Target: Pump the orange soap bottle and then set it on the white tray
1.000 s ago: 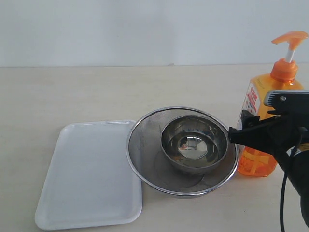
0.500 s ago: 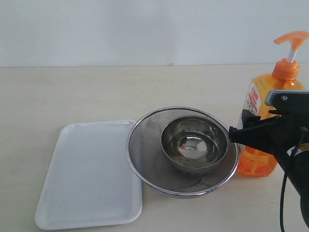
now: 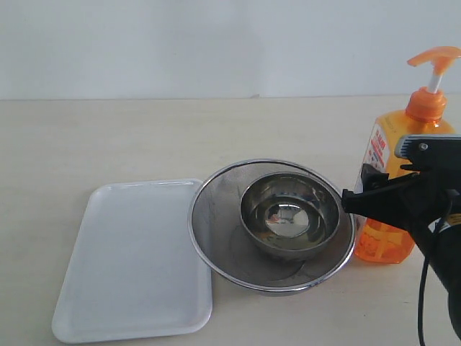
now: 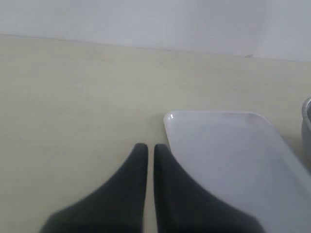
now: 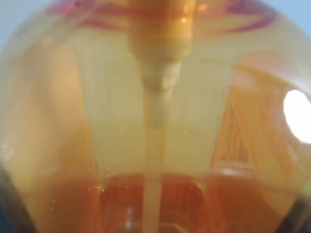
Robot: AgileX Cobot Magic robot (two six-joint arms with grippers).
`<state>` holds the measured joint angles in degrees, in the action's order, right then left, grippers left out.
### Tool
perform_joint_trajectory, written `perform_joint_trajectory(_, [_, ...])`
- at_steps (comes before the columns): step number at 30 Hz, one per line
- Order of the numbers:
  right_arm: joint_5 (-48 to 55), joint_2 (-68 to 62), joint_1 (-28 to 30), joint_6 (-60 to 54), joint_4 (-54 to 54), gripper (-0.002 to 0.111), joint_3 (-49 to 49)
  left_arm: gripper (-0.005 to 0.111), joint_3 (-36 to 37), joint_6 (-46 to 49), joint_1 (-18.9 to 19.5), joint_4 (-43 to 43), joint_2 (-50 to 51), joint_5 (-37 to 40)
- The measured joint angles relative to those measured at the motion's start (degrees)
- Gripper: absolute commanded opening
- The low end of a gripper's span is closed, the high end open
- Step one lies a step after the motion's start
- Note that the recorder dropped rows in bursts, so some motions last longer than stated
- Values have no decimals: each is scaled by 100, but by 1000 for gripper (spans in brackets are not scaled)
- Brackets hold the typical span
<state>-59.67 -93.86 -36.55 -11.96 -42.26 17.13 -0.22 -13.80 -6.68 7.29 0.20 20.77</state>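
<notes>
Since the pump head (image 3: pixel 432 56) stands raised, bottle (image 3: pixel 403 130): upright on the table (image 3: pixel 108 137) at far right, just beside the strainer (image 3: pixel 216 231); pumping looks not yet done.
Right gripper (image 3: pixel 358 189): fingers flank the bottle's body, likely to steady it; whether the pads press cannot be told.
Right wrist view: bottle (image 5: pixel 155 121) fills it, dip tube centred.
Left gripper (image 4: pixel 150 148): fingers nearly pressed together, holding nothing, parked by the tray's corner.
Tray (image 3: pixel 130 259): bare, left of the strainer, well apart from the bottle.
Bowl (image 3: pixel 289 213): sits inside the strainer, between bottle and tray.
Label (image 3: pixel 374 148): white and red print, too small to read.
</notes>
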Motion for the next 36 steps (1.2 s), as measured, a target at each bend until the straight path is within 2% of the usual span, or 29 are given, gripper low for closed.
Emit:
perform_joint_trajectory(28, [-372, 18, 0, -54, -159, 2, 0, 5, 0, 0, 0, 0, 0, 0])
perform_joint_trajectory(36, [-246, 718, 0, -470, -159, 2, -10, 5, 0, 0, 0, 0, 0, 0])
